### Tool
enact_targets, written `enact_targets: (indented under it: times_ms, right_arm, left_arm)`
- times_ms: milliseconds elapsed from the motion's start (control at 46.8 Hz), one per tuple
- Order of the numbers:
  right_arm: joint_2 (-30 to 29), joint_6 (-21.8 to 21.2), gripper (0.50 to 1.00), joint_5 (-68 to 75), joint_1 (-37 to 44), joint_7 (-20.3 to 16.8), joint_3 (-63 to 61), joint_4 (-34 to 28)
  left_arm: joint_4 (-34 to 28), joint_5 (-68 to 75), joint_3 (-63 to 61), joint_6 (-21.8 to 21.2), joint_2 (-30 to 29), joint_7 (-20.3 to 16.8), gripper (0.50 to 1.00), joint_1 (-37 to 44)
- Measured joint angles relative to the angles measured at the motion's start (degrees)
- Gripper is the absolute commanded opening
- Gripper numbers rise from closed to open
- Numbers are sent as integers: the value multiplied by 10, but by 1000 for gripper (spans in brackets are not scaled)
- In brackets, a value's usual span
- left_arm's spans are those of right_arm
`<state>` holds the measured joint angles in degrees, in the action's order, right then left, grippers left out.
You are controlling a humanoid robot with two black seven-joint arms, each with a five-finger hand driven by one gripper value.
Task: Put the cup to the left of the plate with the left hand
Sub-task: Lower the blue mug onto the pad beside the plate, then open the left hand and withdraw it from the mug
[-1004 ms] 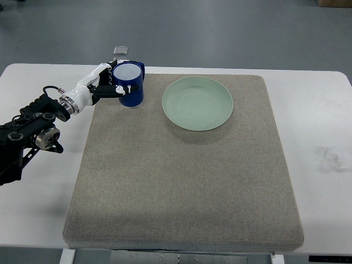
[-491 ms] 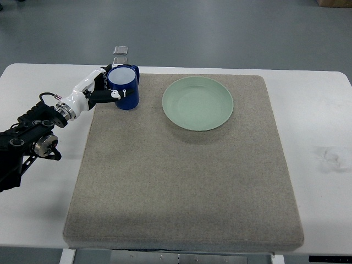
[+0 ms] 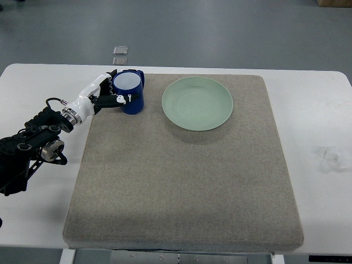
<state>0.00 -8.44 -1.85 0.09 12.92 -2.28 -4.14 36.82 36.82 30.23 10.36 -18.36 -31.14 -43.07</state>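
You have one cup [image 3: 129, 94] here, dark blue outside with a pale inside, standing upright with its mouth up on the far left part of the grey mat [image 3: 181, 181]. Its handle points toward the far right. It sits left of the plate [image 3: 197, 103], near it but clearly apart, with a strip of bare mat between them.

Your left hand [image 3: 106, 93] is wrapped on the cup: a black finger with white marks lies across its near side, and more of the hand shows behind its left and far side, so the hand is closed around the cup's body. The arm [image 3: 33, 140] runs back, black and jointed, to the picture's left edge over the white table [image 3: 324, 110].

There is one plate, pale green, round and shallow, lying flat on the far part of the mat, right of the cup.

There is one mat, rectangular, covering most of the tabletop. One faint smudge [image 3: 329, 156] marks the table right of the mat.

Beyond the table's far edge, two small square tiles [image 3: 120, 55] lie on the grey floor, one just behind the other.
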Motion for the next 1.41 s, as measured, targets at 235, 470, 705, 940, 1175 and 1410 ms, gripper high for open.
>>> enact_targets:
  times_ms: [235,470,705,940,1175,1410]
  right_arm:
    - [0,0,932,0,0,0,0,0]
    - [0,0,932,0,0,0,0,0]
    - [0,0,932,0,0,0,0,0]
    - [0,0,932,0,0,0,0,0]
    - [0,0,932,0,0,0,0,0]
    - [0,0,932,0,0,0,0,0]
  left_arm:
    - [1,0,-1,-15,0,1,943,2]
    - [7,-3,-1,-15,0,1,969,2]
    - [33,-9,4,-13,-9,1,986,2]
    - [69,-10,8,-13,-45,1,988,2]
    - [81,-12,33,-14,-72,0,990,2]
    - [75,-51,88,-17,-71,6,988,-13]
